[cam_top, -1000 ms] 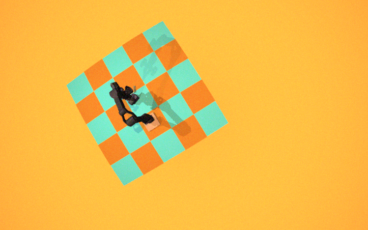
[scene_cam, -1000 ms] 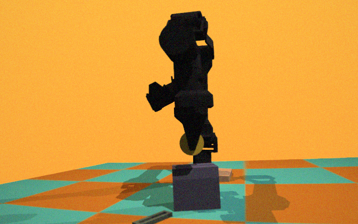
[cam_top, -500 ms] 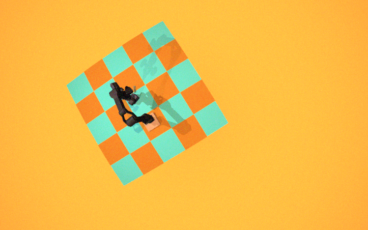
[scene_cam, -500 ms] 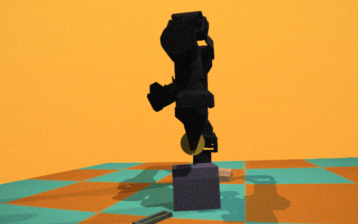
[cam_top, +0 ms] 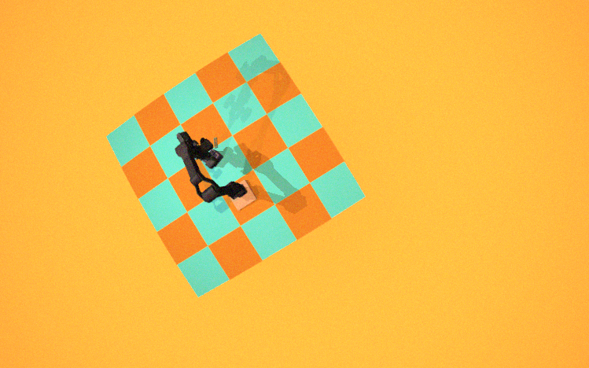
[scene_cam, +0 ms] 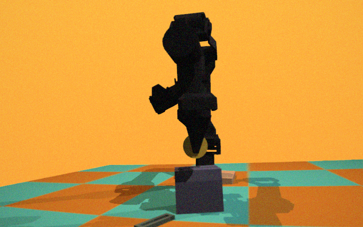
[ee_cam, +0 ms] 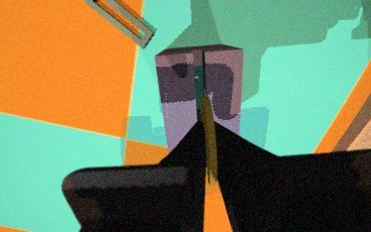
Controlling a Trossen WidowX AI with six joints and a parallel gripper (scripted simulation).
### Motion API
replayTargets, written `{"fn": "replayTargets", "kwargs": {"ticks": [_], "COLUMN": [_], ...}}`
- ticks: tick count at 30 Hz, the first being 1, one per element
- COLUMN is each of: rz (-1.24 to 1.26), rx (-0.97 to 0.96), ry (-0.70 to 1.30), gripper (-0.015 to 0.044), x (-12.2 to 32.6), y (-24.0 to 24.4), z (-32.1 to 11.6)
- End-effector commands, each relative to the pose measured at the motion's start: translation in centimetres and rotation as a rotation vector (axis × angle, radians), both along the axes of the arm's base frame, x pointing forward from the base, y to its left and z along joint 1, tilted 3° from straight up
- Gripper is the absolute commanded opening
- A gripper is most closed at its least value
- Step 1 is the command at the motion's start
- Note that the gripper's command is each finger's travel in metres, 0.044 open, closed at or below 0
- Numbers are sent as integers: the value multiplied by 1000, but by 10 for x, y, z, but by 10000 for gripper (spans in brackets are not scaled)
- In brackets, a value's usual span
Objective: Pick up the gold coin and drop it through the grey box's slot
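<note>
My gripper [scene_cam: 196, 152] [ee_cam: 204, 128] is shut on the gold coin [scene_cam: 187, 146] [ee_cam: 209, 141]. It points down, and the coin hangs upright from its tips above the grey box [scene_cam: 199, 193] [ee_cam: 180, 121]. In the exterior view a gap shows between the coin's lower edge and the lid. In the wrist view the slot [ee_cam: 199, 84] runs away from the coin, roughly in line with it; the fingers and coin hide its near part. The empty dark-green holder [cam_top: 217, 142] [scene_cam: 164, 220] [ee_cam: 149, 38] lies on the mat beside the box. The arm obscures the fingertips in the top view.
The pale base block [cam_top: 244, 202] [scene_cam: 228, 177] [ee_cam: 368, 135] of the arm stands behind the box in the exterior view. A teal and orange checkered mat [cam_top: 269, 229] lies beneath everything. The arm's shadows fall across the mat and the lid.
</note>
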State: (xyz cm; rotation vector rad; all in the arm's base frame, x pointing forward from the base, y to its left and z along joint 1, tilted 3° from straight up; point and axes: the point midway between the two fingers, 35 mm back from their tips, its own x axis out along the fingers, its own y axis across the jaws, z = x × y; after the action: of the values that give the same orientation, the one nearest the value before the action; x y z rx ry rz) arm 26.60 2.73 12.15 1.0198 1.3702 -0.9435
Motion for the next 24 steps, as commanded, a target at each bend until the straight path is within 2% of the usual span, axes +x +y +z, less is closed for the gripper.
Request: {"fn": "replayTargets", "kwargs": {"ticks": [1, 24], "rz": [-1, -6], "rx": [0, 0], "ry": [1, 1], "gripper": [0, 0], "x": [0, 0], "y": [0, 1], "z": [-3, -17]}}
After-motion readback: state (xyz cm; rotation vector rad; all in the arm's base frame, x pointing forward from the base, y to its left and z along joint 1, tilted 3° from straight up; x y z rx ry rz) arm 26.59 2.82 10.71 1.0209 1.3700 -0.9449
